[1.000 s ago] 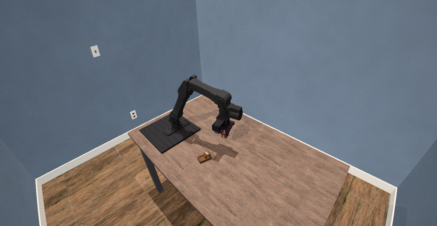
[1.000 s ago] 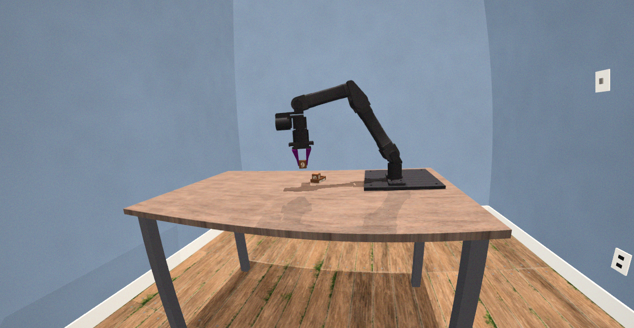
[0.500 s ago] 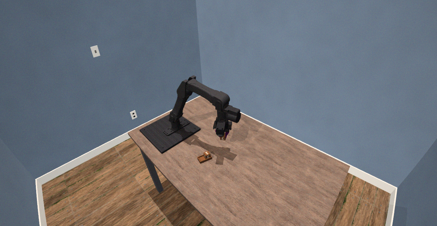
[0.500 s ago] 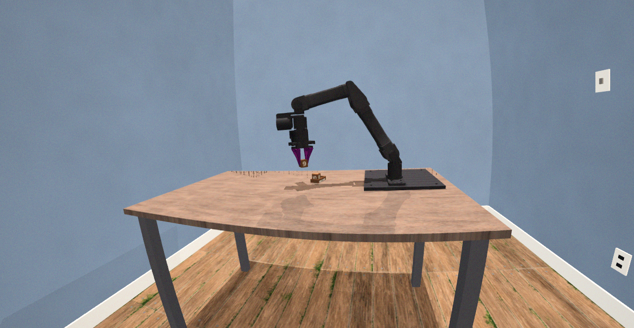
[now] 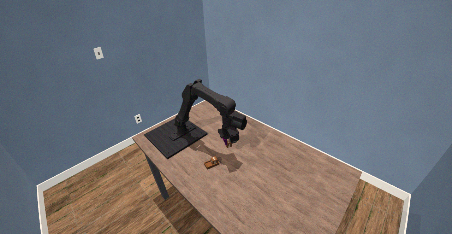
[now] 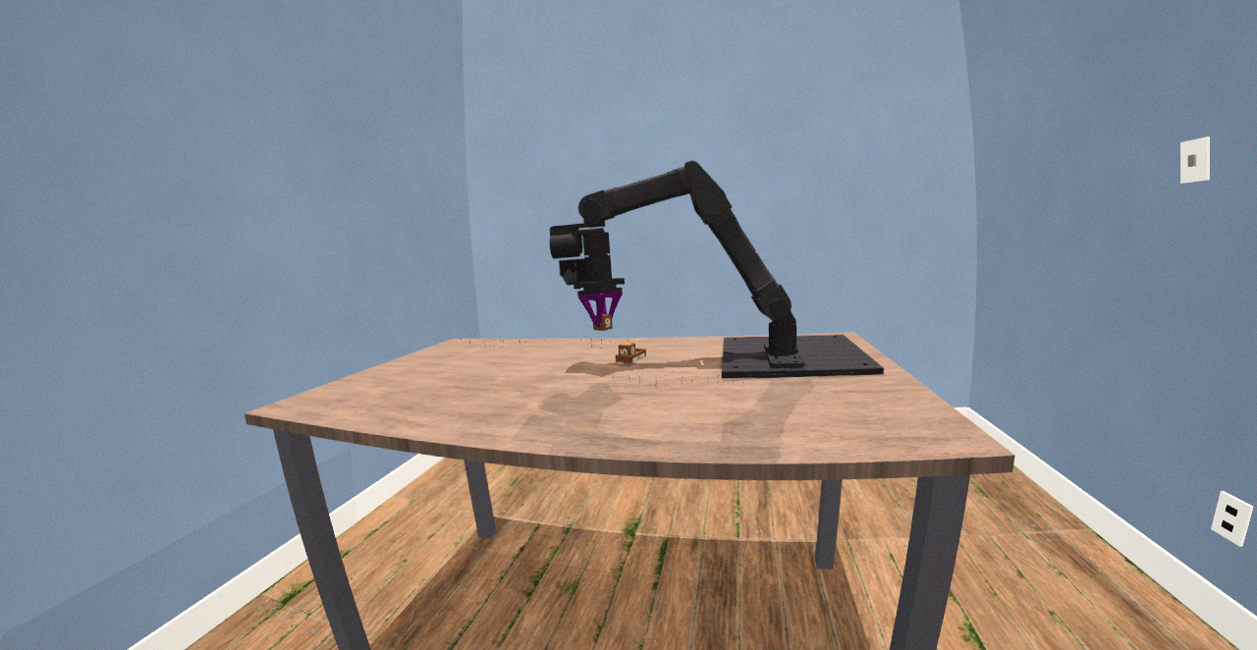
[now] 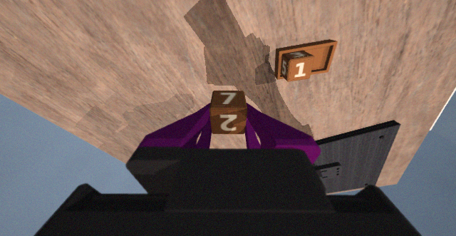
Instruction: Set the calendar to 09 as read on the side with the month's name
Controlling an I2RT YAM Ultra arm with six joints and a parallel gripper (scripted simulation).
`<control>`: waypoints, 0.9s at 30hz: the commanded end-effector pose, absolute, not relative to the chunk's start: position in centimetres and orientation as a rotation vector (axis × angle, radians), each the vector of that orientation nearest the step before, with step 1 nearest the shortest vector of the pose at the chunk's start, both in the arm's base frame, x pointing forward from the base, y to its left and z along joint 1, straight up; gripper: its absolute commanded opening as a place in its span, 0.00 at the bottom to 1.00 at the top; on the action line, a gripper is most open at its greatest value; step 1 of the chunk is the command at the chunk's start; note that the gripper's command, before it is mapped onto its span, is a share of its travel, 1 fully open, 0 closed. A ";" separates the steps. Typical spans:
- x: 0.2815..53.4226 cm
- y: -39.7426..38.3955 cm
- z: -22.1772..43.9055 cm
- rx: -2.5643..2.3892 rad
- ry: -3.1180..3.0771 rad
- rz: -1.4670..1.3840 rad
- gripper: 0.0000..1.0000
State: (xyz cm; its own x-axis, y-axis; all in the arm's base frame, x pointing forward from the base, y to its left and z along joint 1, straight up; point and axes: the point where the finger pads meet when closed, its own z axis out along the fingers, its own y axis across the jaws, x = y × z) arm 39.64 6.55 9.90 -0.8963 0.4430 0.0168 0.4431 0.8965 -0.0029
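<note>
my tool grasps one cube by opposite sides above the surface, probably to turn its digit. the other cube sits at one end of the tray, whose bare half leaves room between its rims.

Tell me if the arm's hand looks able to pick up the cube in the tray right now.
Probably not yet: the hand is filled by another cube, though nothing visible covers the tray cube.
</note>
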 end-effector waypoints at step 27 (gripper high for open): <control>39.9 6.1 9.7 -0.440 -3.118 -0.001 0.27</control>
